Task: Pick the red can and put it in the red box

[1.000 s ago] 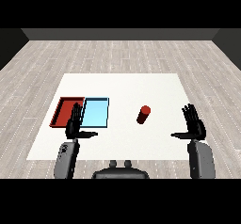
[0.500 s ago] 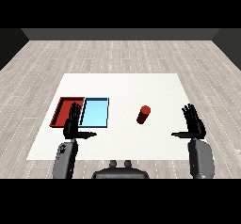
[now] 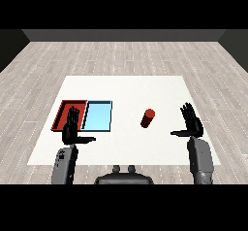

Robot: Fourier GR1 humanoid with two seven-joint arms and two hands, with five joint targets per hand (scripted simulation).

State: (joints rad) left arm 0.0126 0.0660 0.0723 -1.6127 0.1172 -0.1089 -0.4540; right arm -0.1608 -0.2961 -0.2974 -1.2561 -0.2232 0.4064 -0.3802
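Matt white bench (image 3: 126, 87), pale wood-plank floor (image 3: 121, 55), smooth red can (image 3: 147, 118), smooth plastic-looking trays (image 3: 110, 116), matt black hands (image 3: 193, 123)

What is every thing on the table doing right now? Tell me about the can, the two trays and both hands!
red can: standing upright on the table, not held, apart from both hands.
red tray: lying flat, nothing seen in it, partly hidden by the left hand.
light blue tray: lying flat beside the red tray, nothing in it.
left hand: open, fingers straight, holding nothing.
right hand: open, fingers straight, holding nothing.
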